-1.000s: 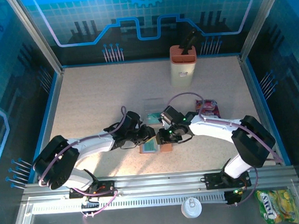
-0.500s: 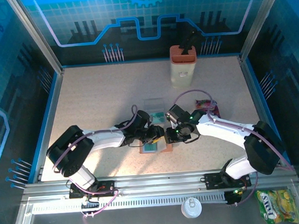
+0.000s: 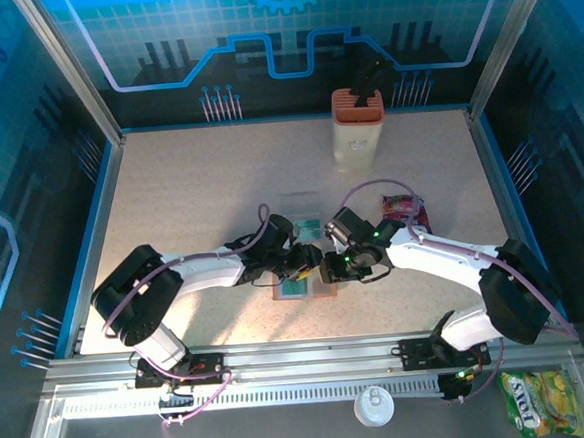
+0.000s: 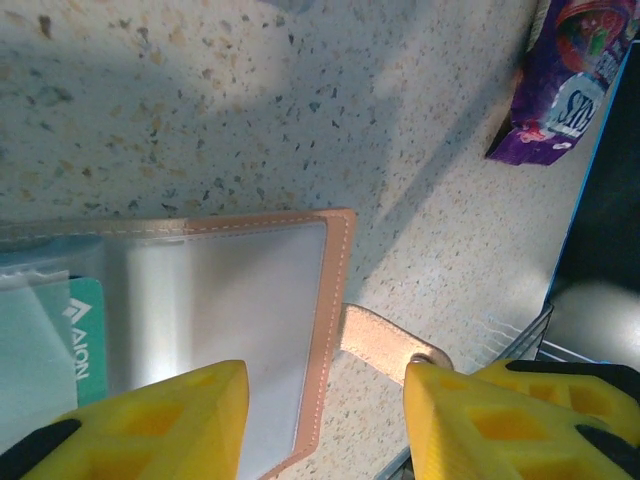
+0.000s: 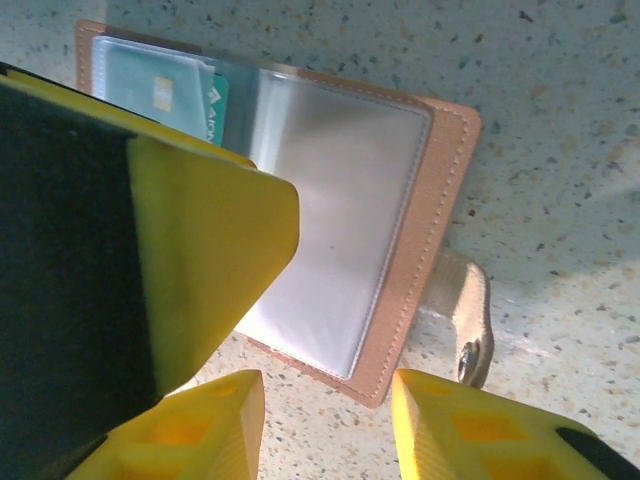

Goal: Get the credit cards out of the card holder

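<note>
holder (image 4: pixel 200 320) lies open and flat on the table (image 4: pixel 300 100), with a teal card (image 4: pixel 85 330) in its pocket. left gripper (image 4: pixel 325 390): jaws moderately apart, clamping nothing; the holder's stitched edge and strap (image 4: pixel 385 345) lie in the gap. right gripper (image 5: pixel 325 400): jaws partly apart, empty, the holder's corner at the mouth of the gap. contact with the holder: cannot tell.

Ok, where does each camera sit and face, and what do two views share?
Top external: above, behind the bases, looking down at the table; both arms, left gripper and right gripper at the card holder.
Left wrist: on the left arm, facing down at the card holder; own yellow fingers below.
Right wrist: on the right arm, facing down likewise; own yellow fingers below.
Shared by both wrist views: teal credit card, strap.
</note>
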